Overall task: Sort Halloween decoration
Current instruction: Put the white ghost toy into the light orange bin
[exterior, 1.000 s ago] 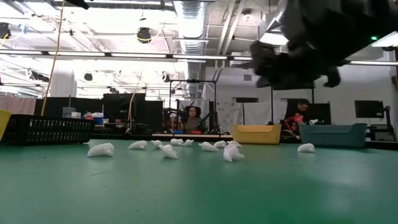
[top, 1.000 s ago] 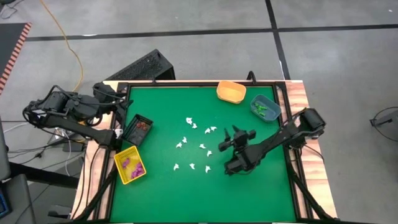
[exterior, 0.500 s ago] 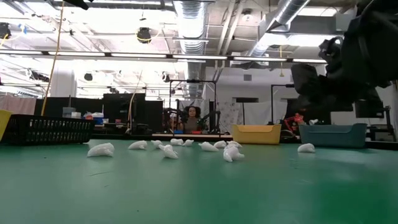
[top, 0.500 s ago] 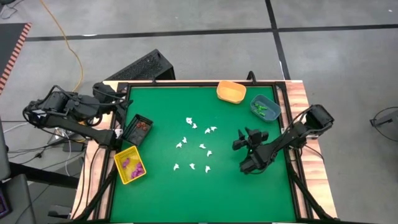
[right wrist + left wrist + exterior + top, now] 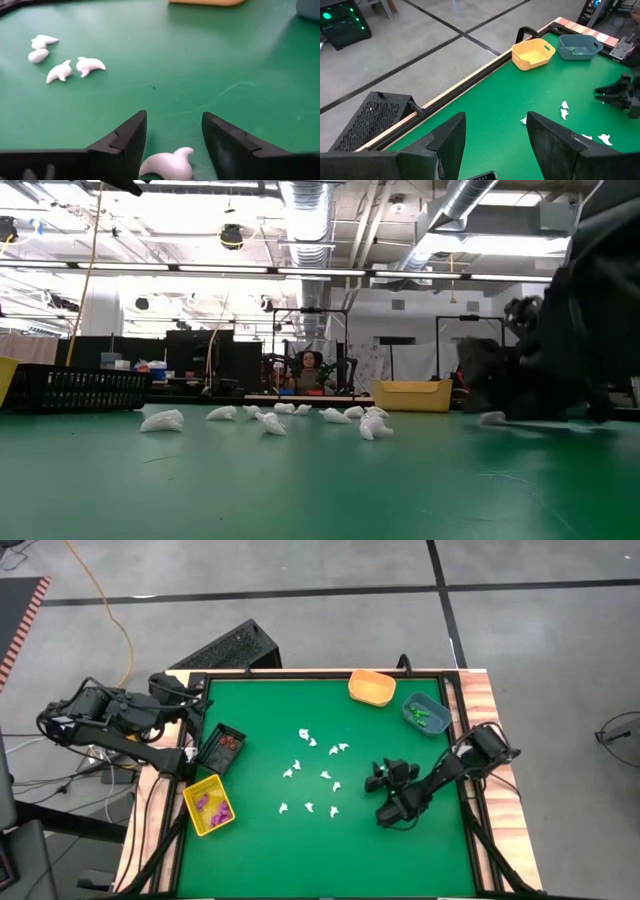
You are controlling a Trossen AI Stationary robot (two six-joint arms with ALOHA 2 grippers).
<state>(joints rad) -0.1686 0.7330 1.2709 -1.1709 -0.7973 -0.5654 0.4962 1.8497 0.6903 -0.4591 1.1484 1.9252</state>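
Several tiny white trinkets (image 5: 312, 775) lie loose on the green mat at mid-table; the low view shows them in a row (image 5: 270, 420). My right gripper (image 5: 380, 774) is low over the mat to their right, open. In the right wrist view its fingers (image 5: 173, 119) stand on either side of one white trinket (image 5: 167, 165) that lies flat on the mat; the same trinket (image 5: 492, 418) shows at the gripper's foot in the low view. My left gripper (image 5: 185, 700) waits open (image 5: 495, 125) over the table's far left corner.
An orange bin (image 5: 372, 687) and a blue bin (image 5: 426, 713) holding green trinkets stand at the far right. A black bin (image 5: 222, 747) with reddish-brown pieces and a yellow bin (image 5: 208, 805) with purple ones stand on the left. A raised rim (image 5: 320, 672) frames the mat.
My right gripper has swung toward the table's right edge, then come back a little toward the white trinkets. It has dropped from well above the mat to just over it. Its fingers now straddle one white trinket. The trinkets have not moved.
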